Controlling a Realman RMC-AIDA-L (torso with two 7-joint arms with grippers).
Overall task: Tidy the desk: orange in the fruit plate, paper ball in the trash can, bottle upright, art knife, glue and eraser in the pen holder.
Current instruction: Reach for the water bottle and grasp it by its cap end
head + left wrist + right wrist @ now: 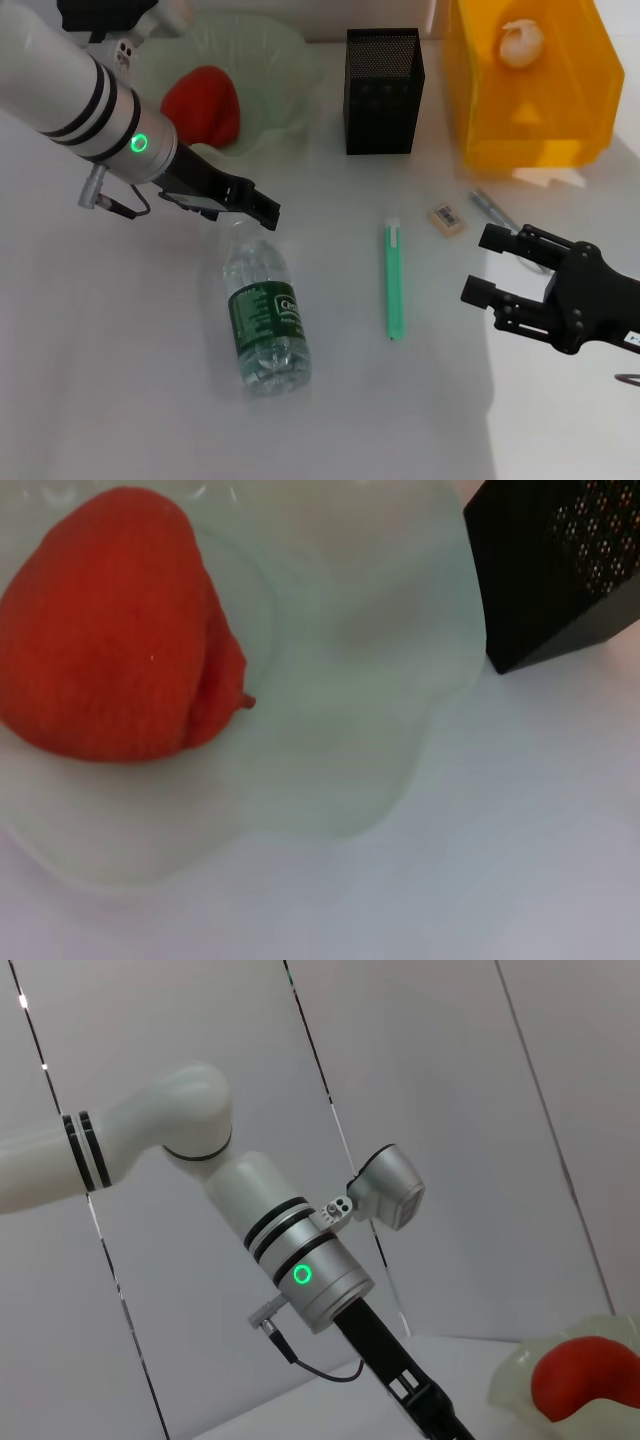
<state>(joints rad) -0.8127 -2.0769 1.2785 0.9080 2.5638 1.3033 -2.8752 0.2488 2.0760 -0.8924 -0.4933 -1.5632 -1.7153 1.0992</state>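
The orange (200,105) (110,630) lies in the pale green fruit plate (275,75) (390,670) at the back left. On the desk (120,380) the bottle (265,320) lies on its side, its white cap pointing toward my left gripper (243,210), which hovers open just above the cap. The paper ball (521,42) sits inside the yellow trash can (530,110). The black pen holder (383,90) (550,570) stands between plate and can. A long green stick (393,280), the eraser (447,218) and a thin grey-blue tool (492,208) lie on the desk. My right gripper (488,267) is open beside them.
The right wrist view looks across at my left arm (300,1260), with the orange (585,1375) and the plate's rim (510,1390) in its corner. The desk's front half holds the bottle and the green stick.
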